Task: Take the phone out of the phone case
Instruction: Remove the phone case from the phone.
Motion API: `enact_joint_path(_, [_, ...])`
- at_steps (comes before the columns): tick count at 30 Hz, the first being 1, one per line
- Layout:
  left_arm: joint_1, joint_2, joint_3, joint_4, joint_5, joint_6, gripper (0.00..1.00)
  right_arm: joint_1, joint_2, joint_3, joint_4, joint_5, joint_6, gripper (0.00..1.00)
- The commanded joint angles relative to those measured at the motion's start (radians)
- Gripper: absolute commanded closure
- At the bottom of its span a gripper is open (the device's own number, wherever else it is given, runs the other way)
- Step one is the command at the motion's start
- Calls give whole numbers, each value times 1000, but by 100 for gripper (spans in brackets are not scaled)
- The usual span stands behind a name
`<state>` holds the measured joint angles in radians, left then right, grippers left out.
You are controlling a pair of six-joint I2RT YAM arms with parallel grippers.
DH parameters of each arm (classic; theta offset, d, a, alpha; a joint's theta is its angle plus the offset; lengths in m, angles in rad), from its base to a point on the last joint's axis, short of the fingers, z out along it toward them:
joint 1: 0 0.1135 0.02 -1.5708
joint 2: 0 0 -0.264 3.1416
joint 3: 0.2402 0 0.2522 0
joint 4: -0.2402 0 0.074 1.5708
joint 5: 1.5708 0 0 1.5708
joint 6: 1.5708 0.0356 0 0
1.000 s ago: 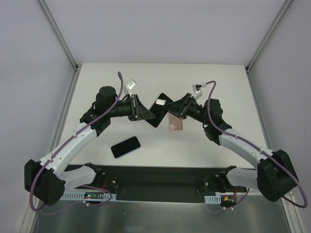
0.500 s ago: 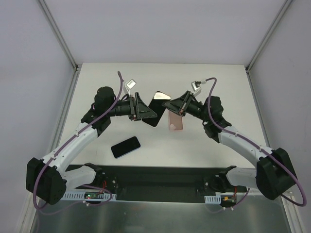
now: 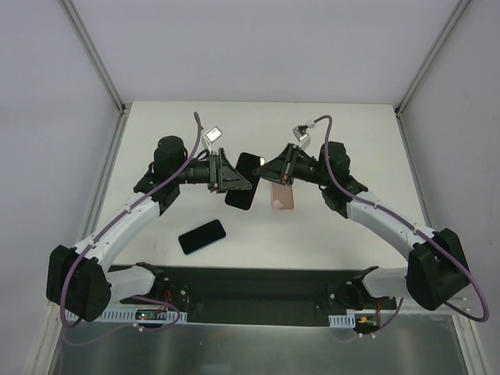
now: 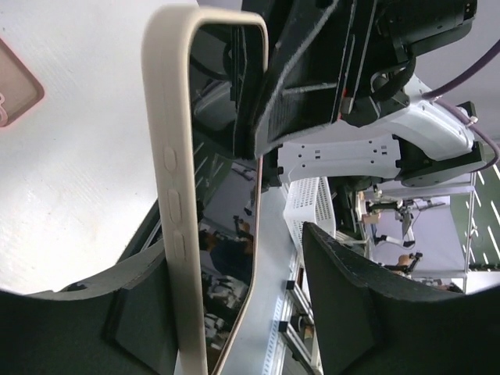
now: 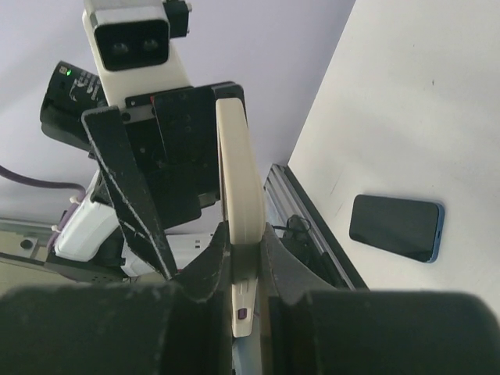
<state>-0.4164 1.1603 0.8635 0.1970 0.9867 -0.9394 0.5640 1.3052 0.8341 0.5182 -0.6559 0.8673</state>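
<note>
A phone with a dark screen (image 3: 244,187) sits in a cream case (image 4: 168,195) and is held in the air between both arms, above the table. My right gripper (image 5: 242,234) is shut on the case's edge (image 5: 234,172); it shows in the top view (image 3: 269,168) at the phone's upper right. My left gripper (image 4: 234,273) is open around the phone's other end. One finger (image 4: 144,312) rests against the case's side, and the other finger (image 4: 344,297) stands apart from the screen. It also shows in the top view (image 3: 228,178).
An empty pink case (image 3: 283,197) lies on the white table just under the right gripper; its corner also shows in the left wrist view (image 4: 16,90). A second dark phone (image 3: 201,236) lies flat at the front left and also shows in the right wrist view (image 5: 396,226). A black rail (image 3: 250,285) runs along the near edge.
My right gripper has moved left and back with the phone, turning it more upright. The phone has slid further between my left gripper's fingers. The left arm has hardly moved.
</note>
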Motion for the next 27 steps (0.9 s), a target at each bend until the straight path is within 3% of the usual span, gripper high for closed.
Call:
enact_joint_path(1, [22, 7, 42, 170, 58, -41, 49, 27, 5, 88, -161, -76, -132, 99])
enact_joint_path(2, [24, 10, 42, 176, 61, -44, 59, 25, 6, 91, -187, -77, -145, 99])
enact_joint_path(5, [25, 15, 45, 182, 63, -53, 77, 27, 9, 111, -243, -77, -168, 99])
enact_joint_path(6, [27, 16, 45, 182, 61, -58, 98, 28, 12, 115, -259, -77, -188, 99])
enact_joint_path(8, [28, 21, 43, 182, 63, -73, 100, 27, 16, 131, -309, -77, -206, 94])
enact_joint_path(9, [30, 21, 42, 179, 58, -79, 100, 27, 13, 138, -337, -76, -233, 83])
enact_joint_path(10, [31, 21, 37, 168, 46, -82, 100, 30, 6, 145, -365, -51, -252, 52])
enact_joint_path(12, [45, 15, 29, 144, 21, -93, 100, 33, -40, 146, -457, -10, -286, 30])
enact_joint_path(13, [51, 12, 17, 133, -2, -98, 100, 33, -59, 140, -480, 31, -310, 9])
enact_joint_path(15, [70, 1, -16, 142, -26, -133, 100, 31, -127, 103, -514, 74, -318, 1])
enact_joint_path(18, [77, -14, -37, 174, -69, -171, 100, 42, -228, 13, -497, 128, -304, 5])
enact_joint_path(21, [82, -20, -55, 205, -109, -214, 100, 79, -339, -94, -384, 171, -283, 17])
enact_joint_path(23, [82, -17, -64, 269, -120, -264, 100, 111, -389, -124, -334, 216, -275, 18])
enact_joint_path(27, [82, -11, -93, 364, -128, -338, 100, 190, -374, -109, -325, 263, -304, 21])
